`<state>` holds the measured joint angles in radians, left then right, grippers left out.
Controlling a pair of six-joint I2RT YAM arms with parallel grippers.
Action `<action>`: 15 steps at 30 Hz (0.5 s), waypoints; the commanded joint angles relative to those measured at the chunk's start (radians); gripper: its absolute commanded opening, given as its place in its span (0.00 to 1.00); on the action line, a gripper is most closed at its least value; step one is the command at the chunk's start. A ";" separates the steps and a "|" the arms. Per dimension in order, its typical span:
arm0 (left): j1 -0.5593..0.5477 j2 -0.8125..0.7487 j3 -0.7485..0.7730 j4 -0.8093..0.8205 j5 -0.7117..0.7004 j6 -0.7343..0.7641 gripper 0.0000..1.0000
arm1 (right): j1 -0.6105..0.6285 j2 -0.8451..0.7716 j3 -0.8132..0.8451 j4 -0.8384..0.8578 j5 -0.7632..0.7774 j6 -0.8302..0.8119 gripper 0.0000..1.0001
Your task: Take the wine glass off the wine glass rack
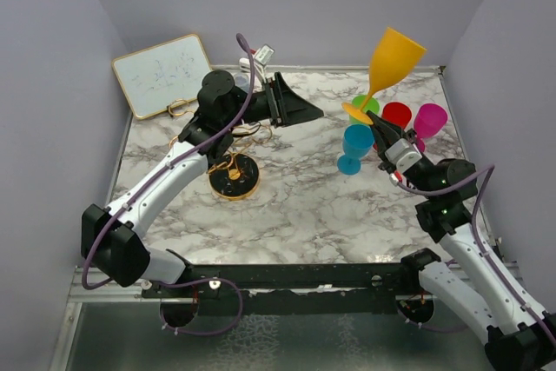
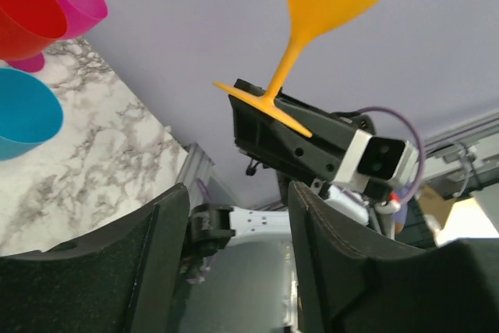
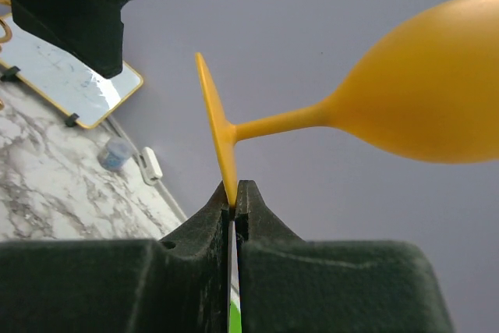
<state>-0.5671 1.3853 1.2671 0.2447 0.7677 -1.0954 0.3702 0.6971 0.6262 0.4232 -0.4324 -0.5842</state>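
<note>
The right gripper point(image 1: 380, 124) was clamped on the foot of an orange wine glass point(image 1: 393, 60), held tilted above the worktop point(image 1: 304, 206) (well apart from the gold rack point(image 1: 234, 177)). The left gripper point(image 1: 302, 110) stood apart, empty.

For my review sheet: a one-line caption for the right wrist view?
Right gripper, jaws shut on the foot rim of the orange wine glass, holds it stem-sideways in the air.

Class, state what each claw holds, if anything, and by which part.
Right claw pinches the orange wine glass by the edge of its foot; left claw holds nothing.
</note>
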 commanded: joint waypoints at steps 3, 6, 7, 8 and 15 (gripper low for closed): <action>-0.007 -0.017 -0.009 0.148 -0.049 -0.221 0.65 | 0.003 0.009 -0.041 0.170 0.032 -0.157 0.01; -0.009 0.001 0.004 0.230 -0.049 -0.293 0.66 | 0.007 0.016 -0.049 0.182 0.024 -0.177 0.01; -0.013 0.009 0.032 0.188 -0.050 -0.277 0.66 | 0.007 0.022 -0.050 0.189 0.014 -0.186 0.01; -0.015 0.018 0.062 0.140 -0.053 -0.247 0.66 | 0.009 0.027 -0.048 0.192 0.007 -0.194 0.01; -0.024 0.064 0.158 0.059 -0.052 -0.208 0.66 | 0.027 0.086 -0.023 0.230 -0.058 -0.261 0.01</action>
<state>-0.5816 1.4284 1.3769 0.3241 0.7315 -1.3079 0.3817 0.7612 0.5823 0.5812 -0.4416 -0.7853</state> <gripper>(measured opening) 0.654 0.019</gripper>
